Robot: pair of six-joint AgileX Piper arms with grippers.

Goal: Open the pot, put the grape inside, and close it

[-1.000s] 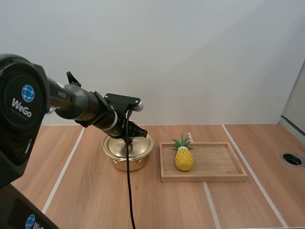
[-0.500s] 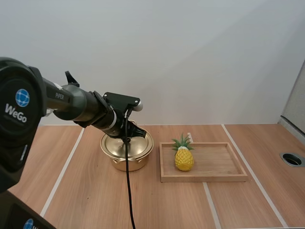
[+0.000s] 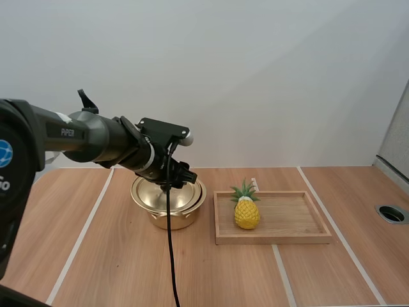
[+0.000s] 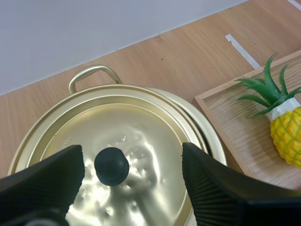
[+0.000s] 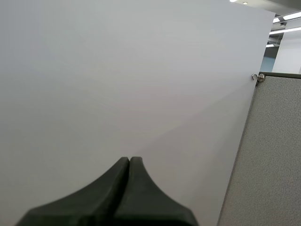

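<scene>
I read "PiPER" in white on my left arm (image 3: 70, 132); the lettering on its base (image 3: 9, 192) is cut off.

We see a wooden table (image 3: 128, 268) of light brown boards, crossed by three white tape lines running away from us: a left line (image 3: 83, 233), a middle line (image 3: 281, 275) and a right line (image 3: 339, 233). A shallow rectangular wooden tray (image 3: 287, 238) lies flat right of the table's middle, its long side towards us. It sits over the middle line, and the right line passes just beside its right end. Near the table's right edge we see a round dark cable hole (image 3: 392, 213), well apart from the tray. In the left wrist view we see the tray's corner (image 4: 221, 110) with its raised rim, and a tape end (image 4: 244, 49) on the table beyond it
</scene>
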